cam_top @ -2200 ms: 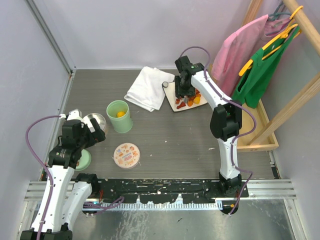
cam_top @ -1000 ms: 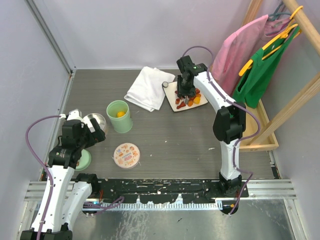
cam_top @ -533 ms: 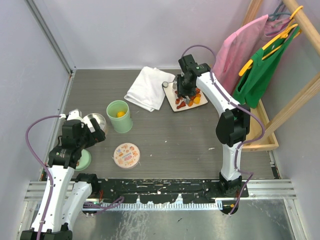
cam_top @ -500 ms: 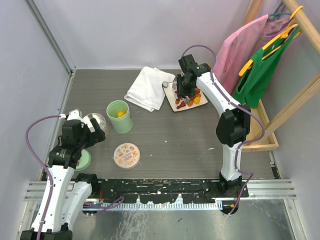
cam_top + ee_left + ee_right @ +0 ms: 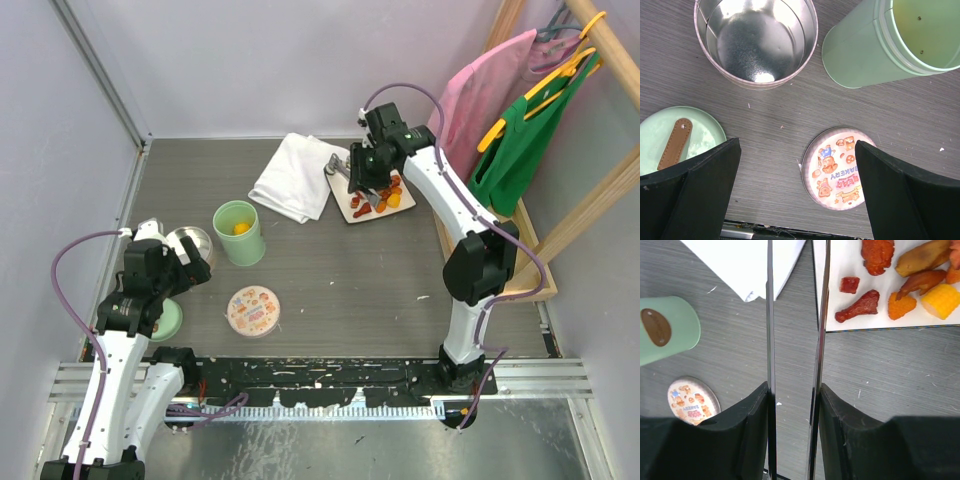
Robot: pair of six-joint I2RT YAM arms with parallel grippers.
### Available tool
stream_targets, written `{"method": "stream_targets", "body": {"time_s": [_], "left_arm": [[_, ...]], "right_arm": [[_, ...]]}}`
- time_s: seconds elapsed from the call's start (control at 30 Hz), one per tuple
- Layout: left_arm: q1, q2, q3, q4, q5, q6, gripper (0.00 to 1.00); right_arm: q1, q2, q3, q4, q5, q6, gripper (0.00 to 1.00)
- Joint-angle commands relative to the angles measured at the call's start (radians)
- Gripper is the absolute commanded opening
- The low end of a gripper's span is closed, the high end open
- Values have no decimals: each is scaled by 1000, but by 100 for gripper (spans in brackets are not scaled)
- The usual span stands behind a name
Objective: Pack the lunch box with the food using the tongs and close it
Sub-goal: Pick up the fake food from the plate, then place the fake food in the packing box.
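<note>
Currently the right gripper (image 5: 358, 170) (image 5: 794, 390) is over the far side of the table, at the left edge of the white plate (image 5: 350, 212) (image 5: 850, 265). It pinches the tongs (image 5: 334, 164) (image 5: 769, 315): one finger presses on the outside of each thin metal arm. The two arms run side by side with a gap between them. Their tips pass out of the top of the wrist view, so I cannot tell what lies at them.

The food (image 5: 380, 196) (image 5: 867, 304) lies on the plate, just right of the tongs: red, orange, yellow and brown pieces. A white cloth (image 5: 295, 180) (image 5: 740, 260) lies left of the plate and touches it.

The green lunch box (image 5: 238, 232) (image 5: 865, 50) stands open at centre left, well apart from the plate. One yellow piece (image 5: 241, 228) shows inside it from above.

The left gripper (image 5: 186, 266) (image 5: 797, 190) hangs at the near left with its fingers spread wide and holds nothing. Below it are a metal bowl (image 5: 188, 243) (image 5: 755, 40) just left of the lunch box, a mint-green lid (image 5: 166, 320) (image 5: 705, 135) with a brown knob (image 5: 674, 144) nearer still, and a round cartoon lid (image 5: 254, 310) (image 5: 837, 167) (image 5: 692, 399) to the right of that.
</note>
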Motion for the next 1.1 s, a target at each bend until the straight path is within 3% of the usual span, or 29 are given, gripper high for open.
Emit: {"method": "stream_targets", "body": {"time_s": [0.0, 0.4, 0.7, 1.07], "left_arm": [[-4, -14, 6, 45, 1, 7, 98], [-4, -13, 6, 45, -3, 4, 98], [-4, -11, 6, 46, -2, 3, 98], [-4, -6, 6, 45, 1, 4, 98]], "right_arm": [[-1, -92, 0, 60, -90, -10, 40], [4, -226, -71, 226, -297, 51, 40], [99, -196, 29, 106, -372, -74, 40], [347, -42, 252, -112, -245, -249, 41]]}}
